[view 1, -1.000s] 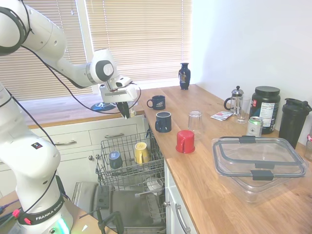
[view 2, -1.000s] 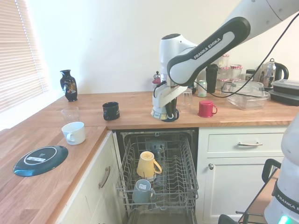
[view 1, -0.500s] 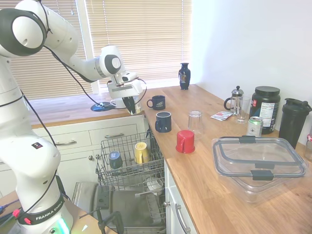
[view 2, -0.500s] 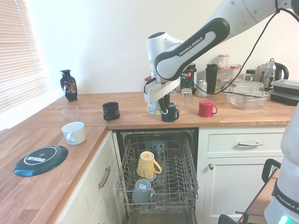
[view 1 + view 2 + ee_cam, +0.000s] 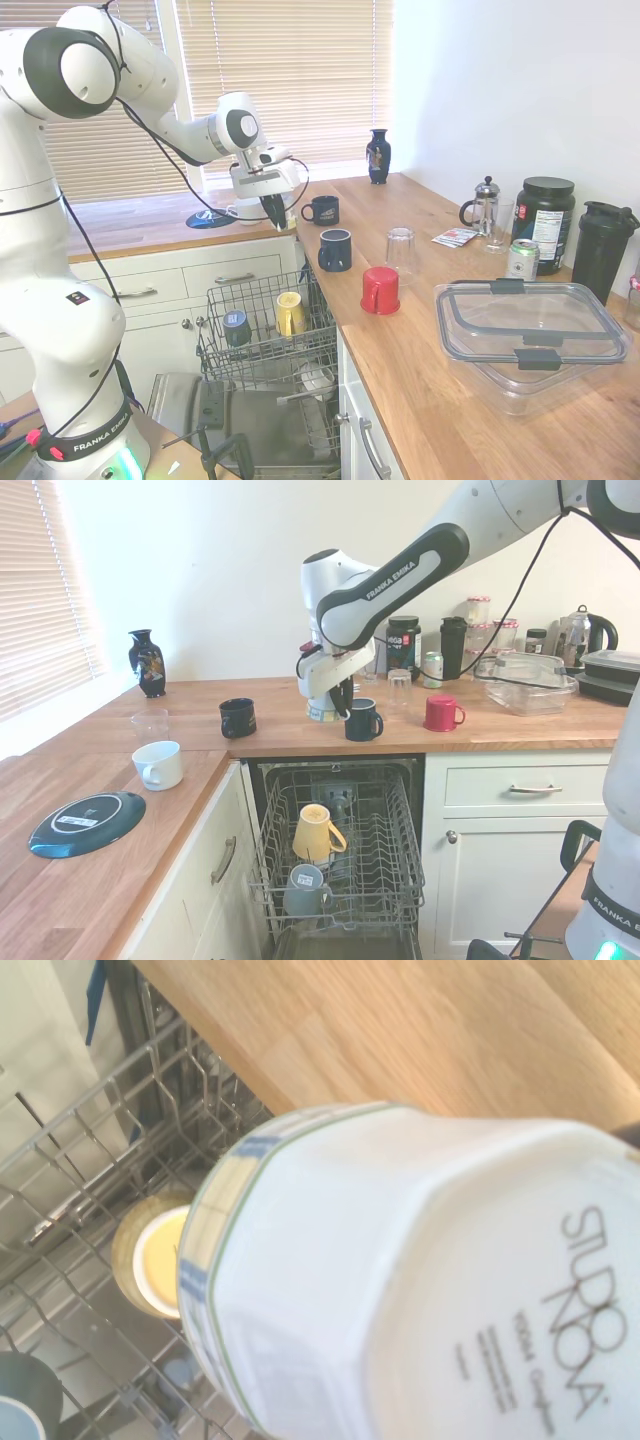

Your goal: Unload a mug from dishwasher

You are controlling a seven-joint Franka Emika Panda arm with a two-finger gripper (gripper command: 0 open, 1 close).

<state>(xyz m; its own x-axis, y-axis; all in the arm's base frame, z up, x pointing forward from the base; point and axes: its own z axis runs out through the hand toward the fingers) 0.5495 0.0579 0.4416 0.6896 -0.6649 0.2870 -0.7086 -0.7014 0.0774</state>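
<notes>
First exterior, in the way: navy mug (image 5: 335, 250) is standing at 4 o'clock of the gripper (image 5: 272, 212).
Second exterior, grip: the fingers are clamping the mug (image 5: 319, 714) at the counter (image 5: 280, 735) edge, above the dishwasher (image 5: 385, 865).
Wrist, risk: the mug (image 5: 420, 1280) is hanging base-up, and a slip would be dropping it onto the rack (image 5: 80, 1160) and yellow mug (image 5: 160, 1260).

The arm (image 5: 400, 570) is glossy white, built of thick rounded links with dark grey to black bands and round caps at the joints. "FRANKA EMIKA" runs in white letters along a black band on the forearm and again on a dark ring low on the base column (image 5: 85, 440). Thin black cables loop loosely along the links. The gripper (image 5: 273, 212) has a white body and dark fingers.
</notes>
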